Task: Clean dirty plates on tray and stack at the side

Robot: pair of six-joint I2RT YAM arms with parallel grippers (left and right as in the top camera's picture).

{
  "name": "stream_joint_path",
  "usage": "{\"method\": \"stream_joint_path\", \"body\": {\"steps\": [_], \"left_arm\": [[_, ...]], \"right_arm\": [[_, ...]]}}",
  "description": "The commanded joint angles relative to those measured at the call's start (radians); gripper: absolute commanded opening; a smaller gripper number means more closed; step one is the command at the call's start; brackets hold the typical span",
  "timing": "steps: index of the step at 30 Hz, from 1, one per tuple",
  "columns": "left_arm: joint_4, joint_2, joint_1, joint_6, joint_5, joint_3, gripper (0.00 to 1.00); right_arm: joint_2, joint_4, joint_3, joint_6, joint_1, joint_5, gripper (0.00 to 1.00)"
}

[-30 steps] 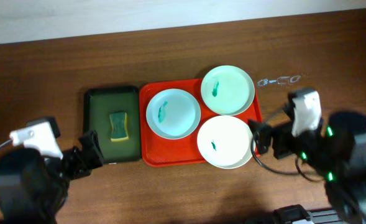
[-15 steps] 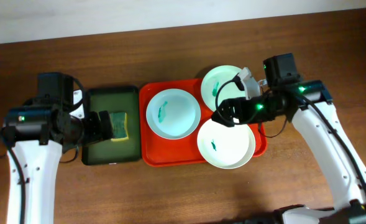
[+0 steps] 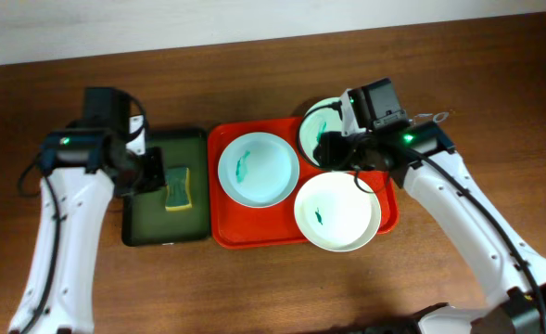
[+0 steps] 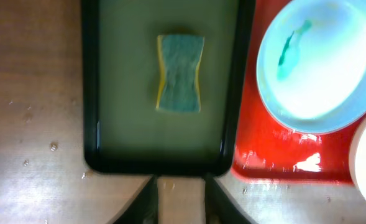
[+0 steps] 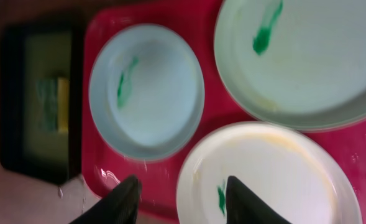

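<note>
Both arms swung in from the near table edge. The left gripper (image 4: 180, 185) ended over the dark green tray (image 4: 89, 93), in line with the sponge (image 4: 179, 81), jaws a narrow gap apart and pinching nothing. The right gripper (image 5: 183, 183) hung over the far-right plate, jaws part-spread and empty. All three plates (image 3: 259, 169) still lay smeared on the red tray (image 3: 254, 234) with none stacked, so cleaning looked set up, not begun.
</note>
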Motion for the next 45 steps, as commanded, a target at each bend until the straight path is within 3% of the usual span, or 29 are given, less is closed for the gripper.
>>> {"method": "stream_joint_path", "body": {"steps": [1, 3, 10, 18, 25, 45], "left_arm": [[0.045, 0.079, -0.048, 0.016, -0.063, 0.016, 0.32], [0.077, 0.122, -0.065, 0.016, -0.066, 0.016, 0.34], [0.108, 0.192, -0.065, 0.016, -0.091, 0.016, 0.42], [0.14, 0.192, -0.065, 0.016, -0.093, 0.016, 0.48], [0.141, 0.192, -0.065, 0.016, -0.093, 0.016, 0.49], [0.134, 0.192, -0.065, 0.016, -0.089, 0.016, 0.49]], "right_arm": [[0.079, 0.049, 0.011, 0.053, 0.036, 0.092, 0.45], [0.15, 0.098, 0.011, 0.059, 0.045, 0.098, 0.37], [0.397, 0.236, 0.011, 0.071, 0.063, 0.09, 0.23], [0.429, 0.249, 0.011, 0.109, 0.063, 0.007, 0.1], [0.431, 0.253, -0.015, 0.13, 0.063, 0.008, 0.18], [0.433, 0.261, -0.035, 0.149, 0.095, 0.095, 0.17]]}}
